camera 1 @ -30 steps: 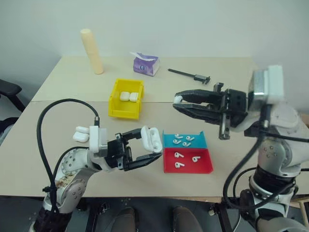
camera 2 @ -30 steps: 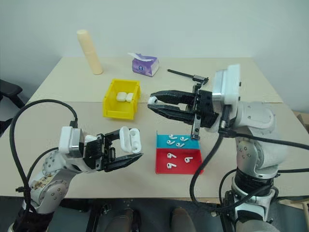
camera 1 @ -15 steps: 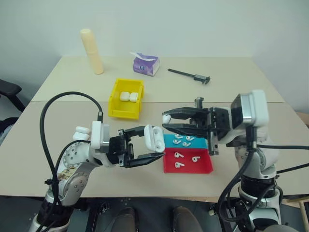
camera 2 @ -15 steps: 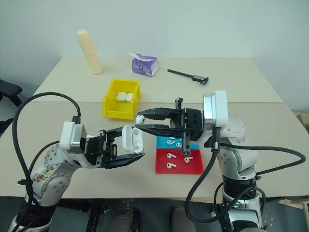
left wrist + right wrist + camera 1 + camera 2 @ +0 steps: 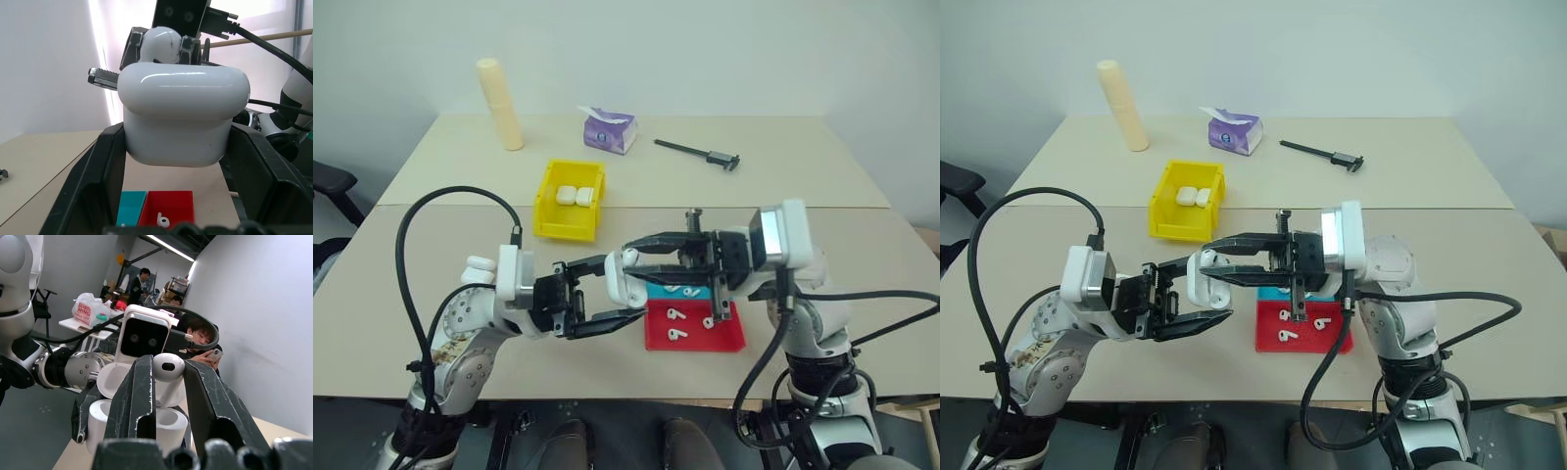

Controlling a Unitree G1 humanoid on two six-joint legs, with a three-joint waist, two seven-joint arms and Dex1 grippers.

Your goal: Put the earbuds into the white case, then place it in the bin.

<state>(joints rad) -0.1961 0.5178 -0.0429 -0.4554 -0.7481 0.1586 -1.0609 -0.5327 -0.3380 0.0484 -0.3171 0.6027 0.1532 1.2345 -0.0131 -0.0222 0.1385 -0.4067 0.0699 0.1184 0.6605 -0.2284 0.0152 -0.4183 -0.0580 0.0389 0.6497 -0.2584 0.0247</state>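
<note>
Now you are seating an earbud (image 5: 167, 366), pinched in the right gripper (image 5: 628, 262), into the white case (image 5: 182, 116) clamped by the left gripper (image 5: 628, 291); binning it in the bin (image 5: 548, 217) remains.

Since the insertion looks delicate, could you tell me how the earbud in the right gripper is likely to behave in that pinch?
The earbud is glossy and rounded, so it may slip or twist between the right gripper's fingers. It looks tiny, so probably very light.

you have a cream cylinder (image 5: 500, 103) tilted at the table's (image 5: 783, 166) far left | purple tissue pack (image 5: 609, 130) beside it, mid-back | black caliper (image 5: 698, 153) lying flat to its right | teal tray (image 5: 658, 286) touching red tray (image 5: 695, 338) at the near edge
</note>
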